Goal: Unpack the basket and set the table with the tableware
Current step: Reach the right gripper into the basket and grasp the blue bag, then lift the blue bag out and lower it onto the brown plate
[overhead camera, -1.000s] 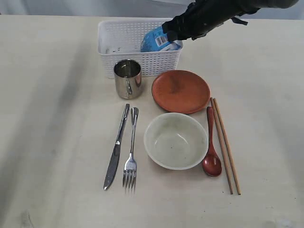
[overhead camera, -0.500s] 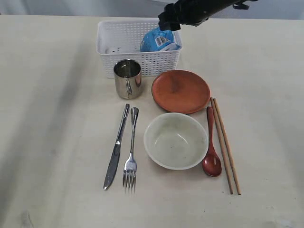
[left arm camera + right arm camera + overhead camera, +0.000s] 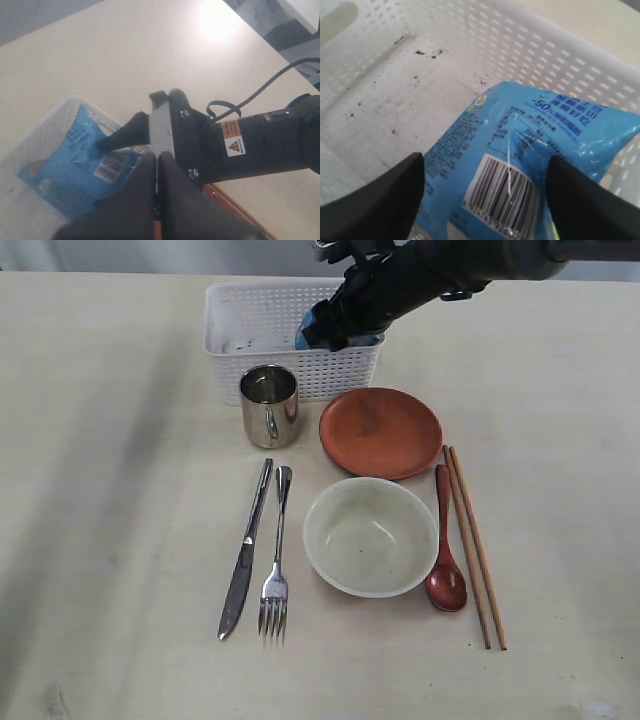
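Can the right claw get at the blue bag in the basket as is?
Likely yes. The right claw is open, its fingers either side of the blue bag, which lies uncovered in the basket; nothing sits between them.

right hand [image 3: 332, 328]: half a second ago it was lifted over the far rim of the basket [image 3: 320, 375]; now it is lowered into the basket's right end.
snack bag [image 3: 520, 135]: earlier plainly in sight in the basket; now mostly covered by the hand, jaws spread to either side of it.
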`<state>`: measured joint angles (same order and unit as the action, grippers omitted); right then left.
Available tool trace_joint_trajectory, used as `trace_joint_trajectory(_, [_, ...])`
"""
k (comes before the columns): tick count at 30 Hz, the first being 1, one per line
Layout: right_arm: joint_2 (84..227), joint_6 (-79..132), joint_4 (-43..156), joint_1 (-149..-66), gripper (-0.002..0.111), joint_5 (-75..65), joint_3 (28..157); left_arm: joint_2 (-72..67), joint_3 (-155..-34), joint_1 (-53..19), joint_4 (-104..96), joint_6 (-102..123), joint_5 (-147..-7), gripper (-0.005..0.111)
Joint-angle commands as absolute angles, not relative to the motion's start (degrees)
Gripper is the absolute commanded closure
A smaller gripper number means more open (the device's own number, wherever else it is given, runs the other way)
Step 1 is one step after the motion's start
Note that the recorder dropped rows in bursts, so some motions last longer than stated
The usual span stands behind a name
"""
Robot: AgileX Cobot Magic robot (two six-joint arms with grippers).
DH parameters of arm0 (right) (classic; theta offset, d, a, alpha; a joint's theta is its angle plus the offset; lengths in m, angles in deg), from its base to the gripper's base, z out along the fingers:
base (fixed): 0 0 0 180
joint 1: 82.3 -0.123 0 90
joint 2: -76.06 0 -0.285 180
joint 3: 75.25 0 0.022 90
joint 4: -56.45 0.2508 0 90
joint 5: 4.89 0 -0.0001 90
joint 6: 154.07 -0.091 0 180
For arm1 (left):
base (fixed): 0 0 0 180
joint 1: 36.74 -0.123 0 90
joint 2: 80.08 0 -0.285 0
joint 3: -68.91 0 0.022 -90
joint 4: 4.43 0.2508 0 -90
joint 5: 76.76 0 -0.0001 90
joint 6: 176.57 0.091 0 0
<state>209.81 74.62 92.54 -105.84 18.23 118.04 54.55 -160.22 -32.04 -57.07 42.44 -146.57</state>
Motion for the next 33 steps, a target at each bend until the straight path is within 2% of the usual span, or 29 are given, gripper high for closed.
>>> trace_joint_trajectory(1, [211.2,75.2,91.4,-105.8,0.043,16.6,118.1,54.0,-160.2,-32.3,-57.2,42.7,-146.7,0.106])
trace_joint_trajectory(3, [211.5,74.5,90.9,-105.8,0.044,16.6,118.1,54.0,-160.2,-32.3,-57.2,42.7,-146.7,0.106])
trace_joint_trajectory(5, [211.7,74.5,90.9,-105.8,0.051,16.7,118.1,54.0,-160.2,-32.3,-57.2,42.7,-146.7,0.106])
trace_joint_trajectory(10, [211.7,74.5,90.9,-105.8,0.084,18.2,118.1,54.0,-160.2,-32.3,-57.2,42.7,-146.7,0.106])
trace_joint_trajectory(13, [211.7,74.5,90.9,-105.8,0.109,18.6,118.1,54.0,-160.2,-32.3,-57.2,42.7,-146.7,0.106])
trace_joint_trajectory(28, [200.9,74.4,90.0,-105.8,0.109,18.2,118.1,54.0,-160.2,-32.3,-57.2,42.8,-146.7,0.106])
trace_joint_trajectory(33, [195.1,71.9,83.6,-105.8,0.109,23.8,118.1,54.0,-160.2,-32.3,-57.2,43.4,-146.7,0.106])
